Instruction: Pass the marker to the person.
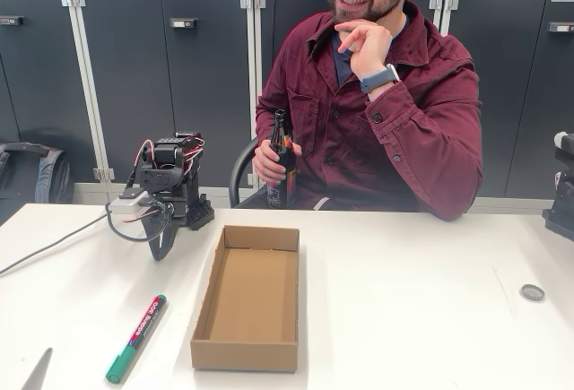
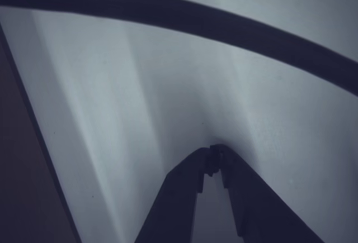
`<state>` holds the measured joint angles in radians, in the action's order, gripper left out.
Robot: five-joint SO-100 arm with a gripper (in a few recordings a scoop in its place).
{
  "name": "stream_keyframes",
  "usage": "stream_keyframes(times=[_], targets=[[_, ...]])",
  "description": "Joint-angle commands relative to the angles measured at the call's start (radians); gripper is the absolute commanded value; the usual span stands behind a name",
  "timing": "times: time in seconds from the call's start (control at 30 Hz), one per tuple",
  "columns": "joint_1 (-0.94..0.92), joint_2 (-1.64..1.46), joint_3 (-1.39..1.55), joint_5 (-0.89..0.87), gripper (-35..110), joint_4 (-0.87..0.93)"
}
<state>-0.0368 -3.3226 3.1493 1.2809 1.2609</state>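
One marker (image 1: 135,325) lies flat on the white counter (image 1: 404,300) at about seven o'clock in the fixed view, green cap toward the lower left and its red-and-white label facing up. It is untouched and lies just beside the left wall of one shallow open cardboard box (image 1: 247,298), which sits at six o'clock with nothing inside.

One black robot arm (image 1: 169,184) is folded low at about nine o'clock, well apart from the marker. Its hand (image 1: 162,245) points down with the tip on or just above the counter. In the wrist view the hand (image 2: 215,155) has its two fingers meeting at the tips, so it is closed and holds nothing, over bare counter with one dark cable (image 2: 184,17) arching across the top.

One person (image 1: 377,112) sits behind the counter at about one o'clock. One of the person's hands (image 1: 363,45) is raised to the chin, with a watch on that wrist; the other (image 1: 266,161) holds one dark bottle (image 1: 282,161) upright at the counter's far edge. One small round disc (image 1: 532,292) lies at four o'clock.
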Motion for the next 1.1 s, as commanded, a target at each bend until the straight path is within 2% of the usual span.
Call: stream_keyframes(times=[0.0, 0.47, 0.53, 0.6, 0.63, 0.9, 1.07], targets=[[-0.014, -0.009, 0.021, -0.009, -5, -0.002], [-0.011, -0.009, 0.021, -0.009, -5, -0.003], [-0.003, 0.104, -0.015, 0.037, -5, -0.069], [0.000, 0.393, -0.215, 0.049, -4, -0.161], [0.011, 0.543, -0.347, 0.057, -4, -0.150], [0.066, 1.424, -1.362, -0.054, 1, 0.025], [0.114, 1.859, -1.736, -0.037, 1, 0.130]])
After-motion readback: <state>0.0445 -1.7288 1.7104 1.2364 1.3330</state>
